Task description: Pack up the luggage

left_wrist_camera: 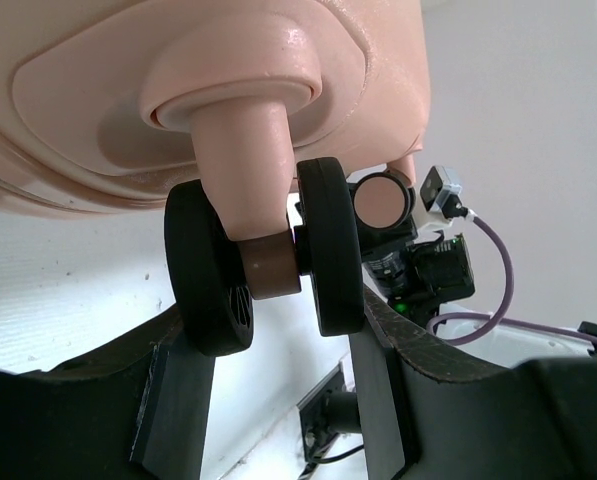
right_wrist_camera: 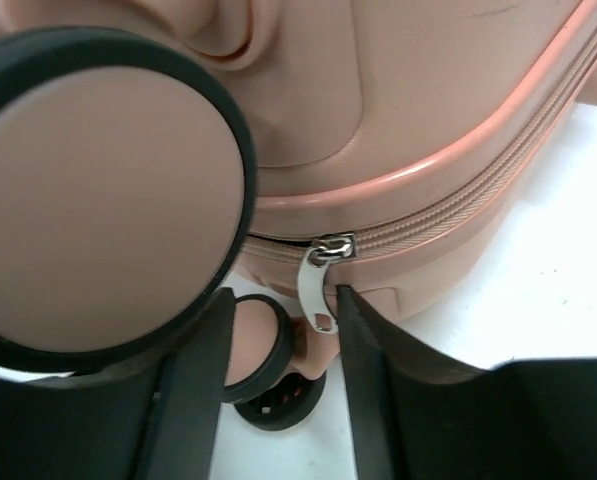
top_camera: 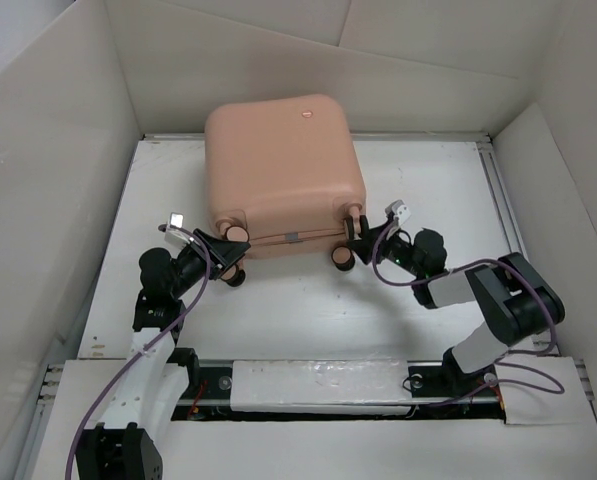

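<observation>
The pale peach-pink luggage point(top_camera: 281, 165) lies flat and partly unzipped at the back middle of the table, wheels toward the arms. My left gripper point(top_camera: 230, 256) is at its front left corner. In the left wrist view its fingers point(left_wrist_camera: 378, 360) press on both sides of a twin black caster wheel point(left_wrist_camera: 328, 245), so the gripper point(left_wrist_camera: 275, 325) is shut on that wheel. My right gripper point(top_camera: 354, 238) is at the front right corner. In the right wrist view this gripper point(right_wrist_camera: 283, 305) stands open under the zip seam. The silver zipper pull point(right_wrist_camera: 320, 288) hangs free between the fingers, close to the right one.
White cardboard walls point(top_camera: 48, 200) box in the white tabletop point(top_camera: 308, 310) on the left, back and right. Another caster wheel point(right_wrist_camera: 98, 200) fills the left of the right wrist view, with a smaller one point(right_wrist_camera: 268, 370) below the jaws. The arms' mounting rail point(top_camera: 318, 385) runs along the near edge.
</observation>
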